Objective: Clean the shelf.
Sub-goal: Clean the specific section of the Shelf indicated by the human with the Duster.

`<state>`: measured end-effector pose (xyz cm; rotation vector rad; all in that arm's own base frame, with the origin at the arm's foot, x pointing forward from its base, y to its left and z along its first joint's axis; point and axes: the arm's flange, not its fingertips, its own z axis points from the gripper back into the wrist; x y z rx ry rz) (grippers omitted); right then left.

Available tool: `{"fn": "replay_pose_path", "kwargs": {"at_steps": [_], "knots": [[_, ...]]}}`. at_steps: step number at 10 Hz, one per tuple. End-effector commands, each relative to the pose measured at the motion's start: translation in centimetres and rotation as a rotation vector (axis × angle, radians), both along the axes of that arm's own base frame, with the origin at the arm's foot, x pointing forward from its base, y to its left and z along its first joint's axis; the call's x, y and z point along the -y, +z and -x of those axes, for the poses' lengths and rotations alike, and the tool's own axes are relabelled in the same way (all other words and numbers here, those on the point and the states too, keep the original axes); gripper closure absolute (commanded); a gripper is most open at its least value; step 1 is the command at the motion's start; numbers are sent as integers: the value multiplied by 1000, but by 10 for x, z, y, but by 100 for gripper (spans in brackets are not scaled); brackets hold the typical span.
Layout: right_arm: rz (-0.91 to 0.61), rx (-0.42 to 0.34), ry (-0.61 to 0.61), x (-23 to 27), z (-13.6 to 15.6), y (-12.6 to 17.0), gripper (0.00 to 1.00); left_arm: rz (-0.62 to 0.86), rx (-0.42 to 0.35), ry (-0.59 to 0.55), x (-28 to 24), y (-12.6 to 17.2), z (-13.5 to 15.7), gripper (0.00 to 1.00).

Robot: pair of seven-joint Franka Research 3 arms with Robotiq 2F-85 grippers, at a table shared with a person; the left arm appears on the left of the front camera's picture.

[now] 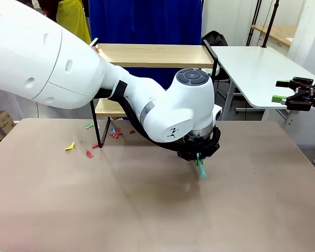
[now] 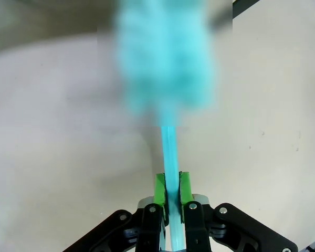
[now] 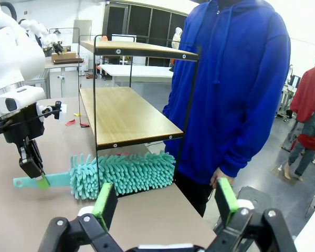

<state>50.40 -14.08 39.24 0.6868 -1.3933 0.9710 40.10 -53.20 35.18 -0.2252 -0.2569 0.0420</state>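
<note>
**A:** Why is the left arm bent so low over the bench (image 1: pixel 147 220)?

**B:** The left fingers (image 2: pixel 159 189) are pressed on the thin handle of the teal duster (image 2: pixel 165 58), pinching it near its end; this way the handle gives reach, and the fluffy head goes ahead of the wrist.

**A:** And where is the head?

**B:** Low, just beside a front leg of the shelf (image 3: pixel 123 115); in the right wrist view it seems to lie on the bench below the lower board, but I cannot tell if it really touches.

**A:** What about the other arm?

**B:** The right fingers (image 3: pixel 105 202) are spread wide and hold nothing; they hang off to the side, well apart from the duster, I think to leave room for the sweeping.

**A:** Is there something to clean?

**B:** Small paper scraps (image 1: pixel 89 153), red, yellow and green, lie on the bench around the shelf's legs; the lower wooden board looks bare.

**A:** And behind?

**B:** The shelf stands at the far side of the bench; a person (image 3: pixel 231 89) in a blue hoodie stands just beside it, hand hanging down, not touching it.
</note>
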Motion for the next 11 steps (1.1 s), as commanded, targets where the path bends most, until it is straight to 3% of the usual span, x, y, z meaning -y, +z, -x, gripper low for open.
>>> {"fn": "replay_pose_path", "kwargs": {"at_steps": [1, 5, 9, 11], "knots": [[1, 5, 0, -1, 0, 2, 0, -2, 17, -12, -1, 5, 3, 87], [1, 5, 0, -1, 0, 2, 0, -108, -52, 36, -48, 2, -6, 87], [1, 5, 0, -1, 0, 2, 0, -256, -127, 66, -142, -16, -2, 87], [1, 5, 0, -1, 0, 2, 0, -419, -176, 127, -195, -30, 5, 87]]}}
